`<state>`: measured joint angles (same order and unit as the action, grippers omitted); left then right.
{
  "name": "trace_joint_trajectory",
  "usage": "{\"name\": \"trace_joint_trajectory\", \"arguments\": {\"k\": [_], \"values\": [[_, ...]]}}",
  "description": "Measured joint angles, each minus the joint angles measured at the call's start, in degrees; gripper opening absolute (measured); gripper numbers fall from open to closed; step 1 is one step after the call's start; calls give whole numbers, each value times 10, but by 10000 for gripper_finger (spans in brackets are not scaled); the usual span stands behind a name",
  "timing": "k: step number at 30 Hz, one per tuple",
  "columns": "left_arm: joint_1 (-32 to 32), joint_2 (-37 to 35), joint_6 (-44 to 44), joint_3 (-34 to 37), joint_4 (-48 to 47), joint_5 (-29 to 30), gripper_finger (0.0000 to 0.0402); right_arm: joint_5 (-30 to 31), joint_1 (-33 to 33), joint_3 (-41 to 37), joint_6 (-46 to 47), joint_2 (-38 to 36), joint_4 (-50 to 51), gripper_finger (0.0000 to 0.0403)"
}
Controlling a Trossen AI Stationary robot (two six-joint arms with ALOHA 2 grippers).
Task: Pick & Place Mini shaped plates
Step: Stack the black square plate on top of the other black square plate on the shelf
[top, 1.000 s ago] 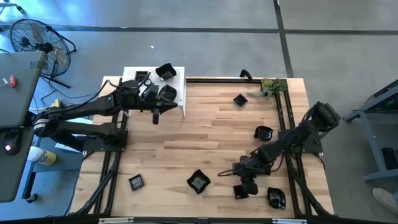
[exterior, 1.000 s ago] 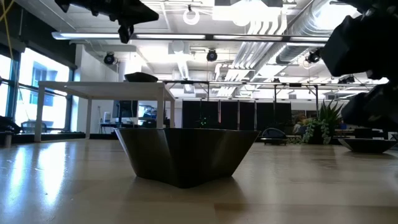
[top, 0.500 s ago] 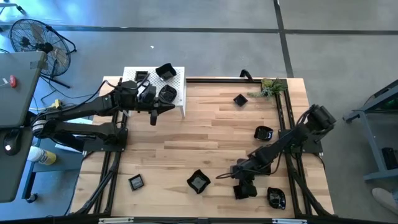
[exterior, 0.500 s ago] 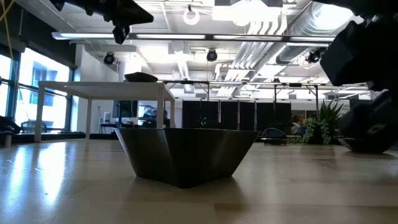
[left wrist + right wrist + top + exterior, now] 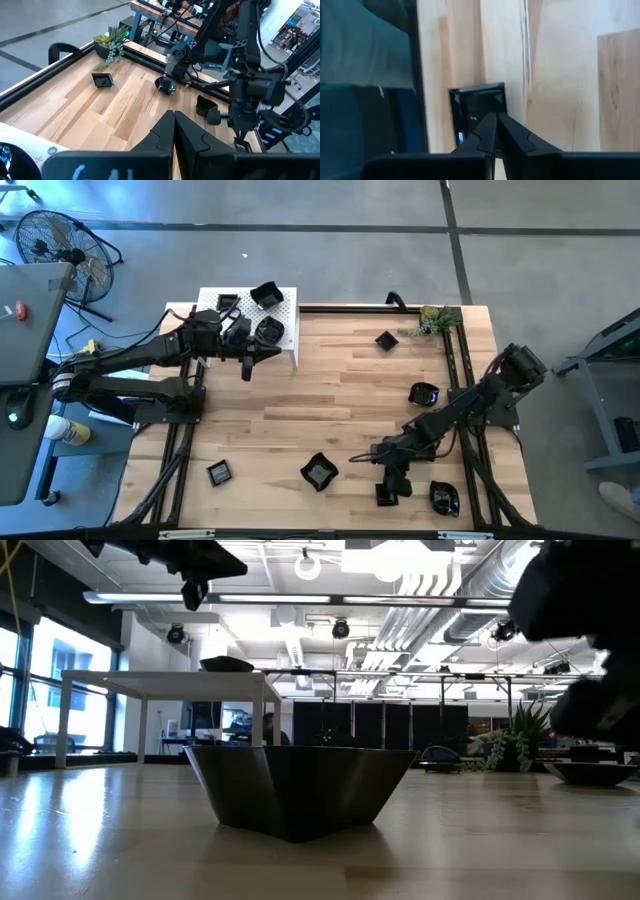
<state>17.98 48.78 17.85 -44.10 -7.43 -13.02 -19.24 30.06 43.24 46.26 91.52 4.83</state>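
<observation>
My table point(image 5: 340, 390) is pale planked wood, smooth with a soft sheen; the small black plates point(image 5: 318, 472) look glossy, hard plastic or glaze, I can't tell; the white stand point(image 5: 290, 330) is matt and perforated; my fingers point(image 5: 490, 131) are matt black.

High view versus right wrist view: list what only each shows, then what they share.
Only high: the white stand, plant sprig and left end effector. Only right wrist: the right end effector closed, tips at the rim of a square plate; grip unclear. Both: that plate and the wooden table.
</observation>
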Motion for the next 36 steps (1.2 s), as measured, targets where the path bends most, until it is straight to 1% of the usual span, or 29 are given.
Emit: {"name": "trace_joint_trajectory", "arguments": {"k": [3,6,10,14,18,22,30,36], "values": [[0,0,0,0,0,0,0,7,0,0,13,-15,2,5],[0,0,0,0,0,0,0,5,0,0,28,-16,22,15],[0,0,0,0,0,0,0,-5,0,0,28,-7,41,56],[0,0,0,0,-1,0,0,-6,0,0,13,8,38,98],[0,0,0,0,-2,0,0,-8,0,0,-1,30,25,111],[0,0,0,0,-5,0,0,-9,0,0,-2,45,-5,94],[0,0,0,0,-16,0,0,-18,0,0,-3,65,-26,25],[0,0,4,0,-22,0,0,-39,1,0,-1,66,-42,4]]}}
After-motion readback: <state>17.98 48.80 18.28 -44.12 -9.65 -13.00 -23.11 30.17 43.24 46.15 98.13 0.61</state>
